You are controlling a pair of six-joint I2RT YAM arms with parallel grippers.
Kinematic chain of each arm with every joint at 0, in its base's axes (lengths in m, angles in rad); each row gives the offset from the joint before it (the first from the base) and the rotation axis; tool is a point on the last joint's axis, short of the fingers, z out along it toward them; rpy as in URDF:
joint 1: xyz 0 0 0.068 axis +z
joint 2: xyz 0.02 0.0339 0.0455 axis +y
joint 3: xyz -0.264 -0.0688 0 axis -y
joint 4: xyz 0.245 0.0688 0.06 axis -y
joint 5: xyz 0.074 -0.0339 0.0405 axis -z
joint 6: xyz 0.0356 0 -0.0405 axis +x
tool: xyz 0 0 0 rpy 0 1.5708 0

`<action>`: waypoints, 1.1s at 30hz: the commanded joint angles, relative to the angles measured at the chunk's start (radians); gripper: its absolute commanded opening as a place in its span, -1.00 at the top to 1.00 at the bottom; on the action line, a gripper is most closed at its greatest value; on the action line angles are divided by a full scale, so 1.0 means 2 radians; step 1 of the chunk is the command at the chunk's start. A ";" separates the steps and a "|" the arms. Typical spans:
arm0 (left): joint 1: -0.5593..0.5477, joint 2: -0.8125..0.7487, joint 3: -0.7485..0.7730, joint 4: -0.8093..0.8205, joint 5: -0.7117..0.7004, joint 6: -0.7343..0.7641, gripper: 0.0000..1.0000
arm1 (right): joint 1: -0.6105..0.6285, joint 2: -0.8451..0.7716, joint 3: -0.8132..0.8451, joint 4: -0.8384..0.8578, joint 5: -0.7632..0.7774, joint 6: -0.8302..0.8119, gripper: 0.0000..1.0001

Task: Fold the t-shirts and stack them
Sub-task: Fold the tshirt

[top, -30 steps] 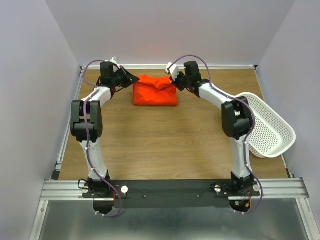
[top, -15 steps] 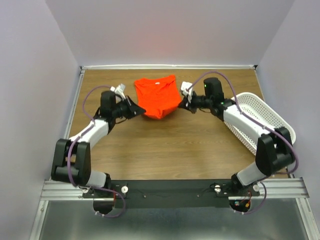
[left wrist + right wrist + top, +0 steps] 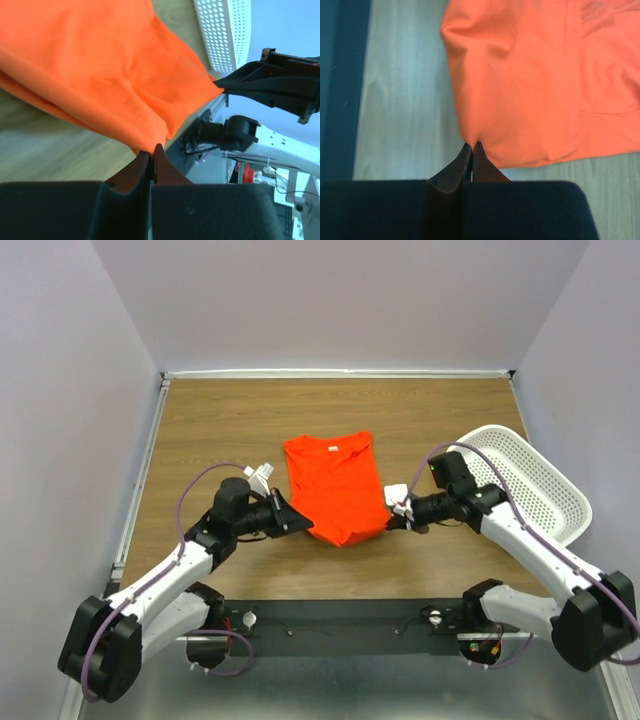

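We are seeing the orange t-shirt (image 3: 335,485) lying folded near the middle of the table (image 3: 220,420), with its collar toward the far edge and its near end narrowing. The left gripper (image 3: 298,525) is pinching the near left corner, its jaws pressed together on the cloth. The right gripper (image 3: 392,512) is gripping the near right corner in the same way. We cannot tell how many layers are lying under the top one, or whether the near end is touching the wood. The white basket (image 3: 530,480) is leaning tilted at the right edge, just beside the right gripper's arm. Wood is showing on every side of the shirt, most widely on its left and behind it.
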 commanded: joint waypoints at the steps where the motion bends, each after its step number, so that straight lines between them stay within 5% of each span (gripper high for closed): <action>1: -0.040 -0.040 -0.022 -0.037 -0.021 -0.047 1.00 | 0.005 -0.048 -0.019 -0.118 -0.019 -0.085 0.99; 7: -0.053 -0.074 -0.041 -0.035 -0.029 -0.073 1.00 | 0.005 -0.049 0.009 -0.099 -0.006 -0.040 0.99; 10: -0.035 -0.036 -0.018 0.019 -0.031 -0.060 1.00 | 0.005 -0.013 0.046 0.014 0.041 0.063 0.99; 17: 0.104 0.218 0.175 0.107 0.002 0.027 1.00 | 0.004 0.208 0.226 0.164 0.190 0.174 0.99; 23: 0.121 0.399 0.315 0.136 0.026 0.038 1.00 | -0.004 0.362 0.320 0.212 0.260 0.213 0.99; 33: 0.139 0.489 0.396 0.107 0.038 0.061 1.00 | -0.009 0.424 0.375 0.219 0.286 0.236 0.99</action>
